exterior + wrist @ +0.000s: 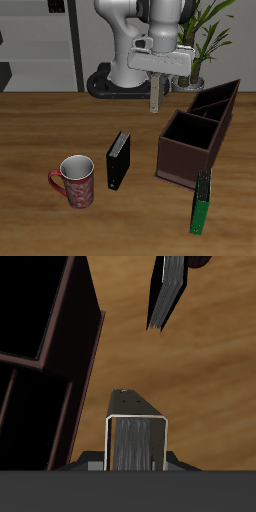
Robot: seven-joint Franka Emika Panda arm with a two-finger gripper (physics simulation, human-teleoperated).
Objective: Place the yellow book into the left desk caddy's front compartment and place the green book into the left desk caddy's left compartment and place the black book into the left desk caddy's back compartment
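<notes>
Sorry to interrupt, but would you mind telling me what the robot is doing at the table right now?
The gripper is shut on the thin grey-tan yellow book, held in the air behind the dark maroon-brown open-topped desk caddy. Nothing shows inside the caddy yet. The small black book stands on the wooden table beside a red patterned mug, and the thin bright-green book stands by the caddy's front.
</notes>
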